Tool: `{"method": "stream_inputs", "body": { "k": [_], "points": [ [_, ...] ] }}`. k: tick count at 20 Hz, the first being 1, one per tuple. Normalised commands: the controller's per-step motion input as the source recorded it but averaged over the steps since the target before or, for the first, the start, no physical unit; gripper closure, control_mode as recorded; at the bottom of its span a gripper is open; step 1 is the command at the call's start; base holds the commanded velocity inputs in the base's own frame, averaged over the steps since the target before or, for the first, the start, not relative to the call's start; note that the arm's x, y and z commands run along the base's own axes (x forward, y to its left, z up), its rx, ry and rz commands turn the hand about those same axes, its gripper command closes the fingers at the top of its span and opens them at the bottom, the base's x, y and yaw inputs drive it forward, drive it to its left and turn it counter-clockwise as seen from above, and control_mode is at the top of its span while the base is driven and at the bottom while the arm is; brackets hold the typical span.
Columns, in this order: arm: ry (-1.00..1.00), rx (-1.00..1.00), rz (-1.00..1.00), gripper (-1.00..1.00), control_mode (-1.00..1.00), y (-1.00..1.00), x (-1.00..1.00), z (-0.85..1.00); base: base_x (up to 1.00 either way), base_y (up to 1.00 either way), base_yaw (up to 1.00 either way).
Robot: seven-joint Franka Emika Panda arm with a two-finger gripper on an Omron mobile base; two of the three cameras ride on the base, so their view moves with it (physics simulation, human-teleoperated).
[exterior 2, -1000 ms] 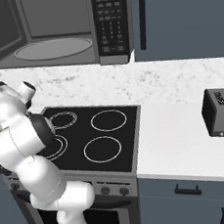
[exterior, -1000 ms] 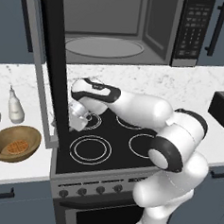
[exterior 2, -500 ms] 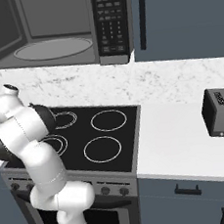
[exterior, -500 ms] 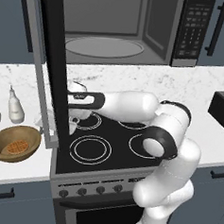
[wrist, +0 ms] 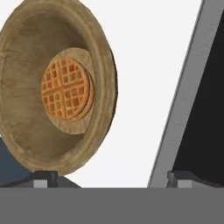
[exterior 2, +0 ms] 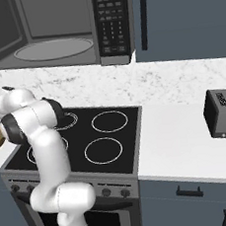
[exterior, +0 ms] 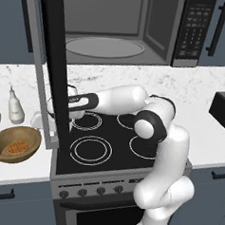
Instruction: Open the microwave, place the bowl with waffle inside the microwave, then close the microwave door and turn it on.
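So the wide black-and-steel microwave [exterior: 134,28] has its dark glass door [exterior: 53,67] swung open. The round brown wooden bowl [exterior: 14,144] with the small orange-brown waffle [exterior: 15,148] sits on the white tabletop [exterior: 15,167] left of that door, and the hand [wrist: 111,177], fingers apart and holding nothing, looks down at it, likely lining up a rim grab.

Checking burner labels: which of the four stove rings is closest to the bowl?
The front-left ring. It sits at the cooktop's near corner beside the bowl; the other three lie farther back or right.
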Motion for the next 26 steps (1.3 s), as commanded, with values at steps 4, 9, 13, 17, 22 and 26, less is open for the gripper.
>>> {"method": "stream_inputs", "body": {
  "k": [4,9,13,17,22,26],
  "points": [
    [0.01,-0.06,-0.06,-1.00,-1.00,0.30,0.45,-0.17,0.00,0.00,0.00],
    [0.00,-0.08,-0.07,-1.00,-1.00,0.26,0.28,-0.19,0.00,0.00,0.00],
    [0.00,-0.10,-0.07,-1.00,-1.00,0.12,0.11,-0.33,0.00,0.00,0.00],
    [0.00,-0.09,-0.08,-1.00,-1.00,0.02,0.00,-0.42,0.00,0.00,0.00],
    [0.00,-0.07,-0.08,-1.00,-1.00,0.05,0.00,-0.42,0.00,0.00,0.00],
    [0.00,-0.02,-0.10,-1.00,-1.00,0.00,0.00,-0.45,0.00,0.00,0.00]
  ]
}}
